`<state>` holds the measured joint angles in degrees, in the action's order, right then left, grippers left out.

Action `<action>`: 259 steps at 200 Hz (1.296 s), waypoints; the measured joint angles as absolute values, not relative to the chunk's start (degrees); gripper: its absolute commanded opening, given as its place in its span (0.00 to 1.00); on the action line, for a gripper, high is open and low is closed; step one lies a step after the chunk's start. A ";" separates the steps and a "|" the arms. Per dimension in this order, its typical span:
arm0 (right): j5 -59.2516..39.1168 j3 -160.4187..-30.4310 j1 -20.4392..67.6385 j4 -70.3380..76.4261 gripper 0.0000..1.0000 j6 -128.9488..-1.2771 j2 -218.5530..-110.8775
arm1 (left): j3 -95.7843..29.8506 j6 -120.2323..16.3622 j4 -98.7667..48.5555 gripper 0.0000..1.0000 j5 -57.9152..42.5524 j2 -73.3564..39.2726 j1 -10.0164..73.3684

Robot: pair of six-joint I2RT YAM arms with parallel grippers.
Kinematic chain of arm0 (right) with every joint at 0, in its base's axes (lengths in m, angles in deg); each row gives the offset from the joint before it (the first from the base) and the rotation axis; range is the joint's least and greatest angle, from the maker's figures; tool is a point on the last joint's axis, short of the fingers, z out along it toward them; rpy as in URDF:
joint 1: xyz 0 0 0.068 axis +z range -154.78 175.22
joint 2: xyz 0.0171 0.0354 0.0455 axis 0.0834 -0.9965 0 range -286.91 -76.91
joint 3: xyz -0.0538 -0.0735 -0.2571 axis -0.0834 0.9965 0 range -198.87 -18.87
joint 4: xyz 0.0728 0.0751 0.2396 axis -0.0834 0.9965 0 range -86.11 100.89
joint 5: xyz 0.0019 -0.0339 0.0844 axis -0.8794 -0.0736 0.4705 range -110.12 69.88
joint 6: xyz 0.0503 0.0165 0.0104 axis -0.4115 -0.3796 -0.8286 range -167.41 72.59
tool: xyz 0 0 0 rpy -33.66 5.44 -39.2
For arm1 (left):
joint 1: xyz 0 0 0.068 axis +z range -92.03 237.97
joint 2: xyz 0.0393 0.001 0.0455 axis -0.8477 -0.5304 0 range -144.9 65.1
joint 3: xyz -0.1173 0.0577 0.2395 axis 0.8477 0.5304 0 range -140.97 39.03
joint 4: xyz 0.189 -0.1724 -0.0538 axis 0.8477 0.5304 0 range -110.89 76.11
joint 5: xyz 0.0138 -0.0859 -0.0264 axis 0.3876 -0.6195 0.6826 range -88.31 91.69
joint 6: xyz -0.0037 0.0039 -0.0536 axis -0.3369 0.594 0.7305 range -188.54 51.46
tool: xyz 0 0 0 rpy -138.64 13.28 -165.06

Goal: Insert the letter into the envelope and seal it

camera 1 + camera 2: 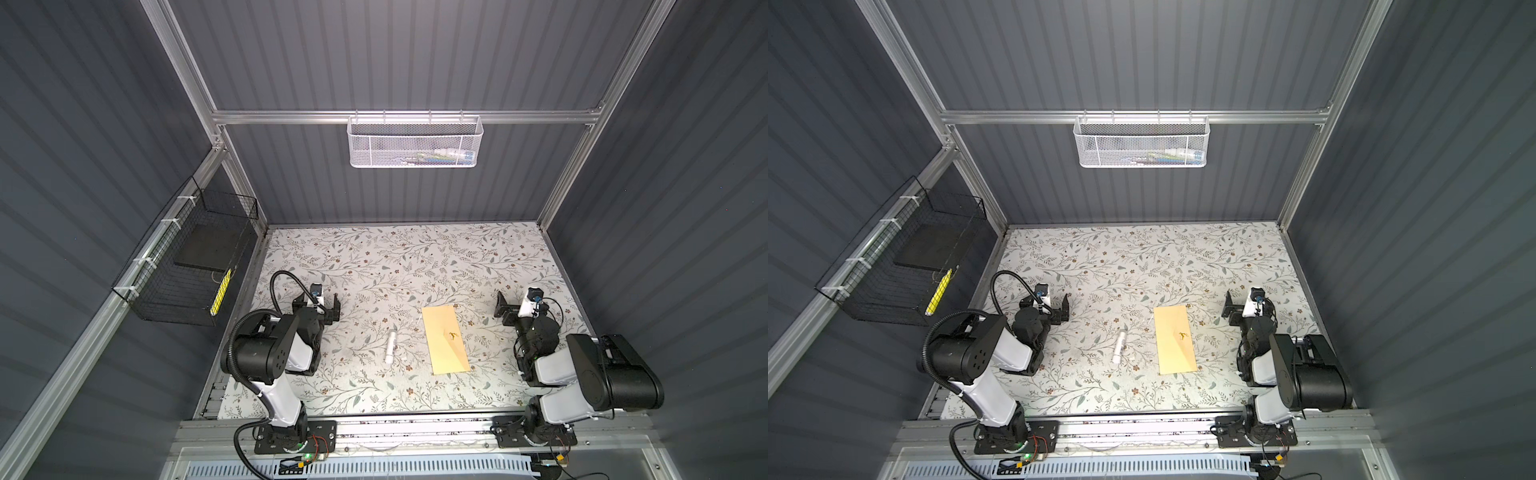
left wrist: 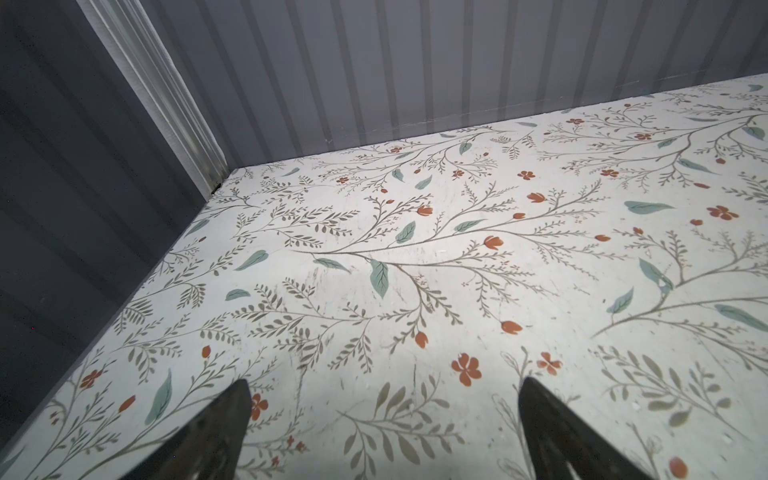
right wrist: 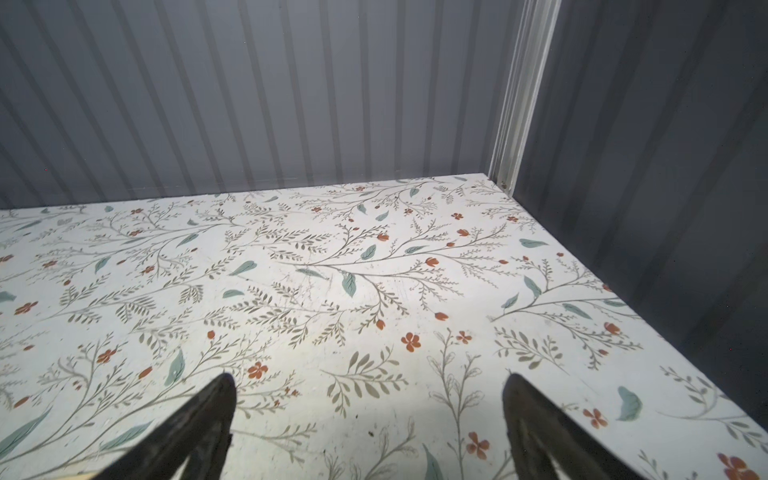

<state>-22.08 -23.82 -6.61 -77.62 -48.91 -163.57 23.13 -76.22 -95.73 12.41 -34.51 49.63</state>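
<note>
A tan envelope [image 1: 442,332] [image 1: 1173,332] lies flat on the floral table, right of centre, with a small yellowish mark near its middle. The letter is hidden; no white sheet shows in any view. My left gripper [image 1: 316,302] [image 1: 1045,304] rests low at the table's left side, well left of the envelope, open and empty. My right gripper [image 1: 519,305] [image 1: 1246,308] sits just right of the envelope, also open and empty. Each wrist view shows two dark fingertips wide apart over bare tabletop: the left gripper [image 2: 385,382] and the right gripper [image 3: 370,376].
A small white cylindrical stick [image 1: 390,347] [image 1: 1119,348] lies left of the envelope. A white mesh basket [image 1: 415,141] hangs on the back rail. A black wire basket [image 1: 187,266] on the left wall holds a dark slab and a yellow object. Grey ribbed walls enclose the table.
</note>
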 measured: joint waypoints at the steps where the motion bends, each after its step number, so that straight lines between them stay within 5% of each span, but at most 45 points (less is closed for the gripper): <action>1: -22.12 -23.84 -6.70 -77.66 0.99 -49.00 -163.57 | 22.94 -76.16 -95.36 1.00 12.26 -34.45 49.78; 104: -25.99 -35.14 -9.12 -59.33 0.99 -53.41 -160.64 | 13.28 -72.49 -75.91 1.00 4.59 -33.83 55.03; 259: -28.61 -35.17 -7.46 -54.72 0.99 -52.91 -160.64 | 12.88 -71.72 -73.11 1.00 3.30 -33.83 55.44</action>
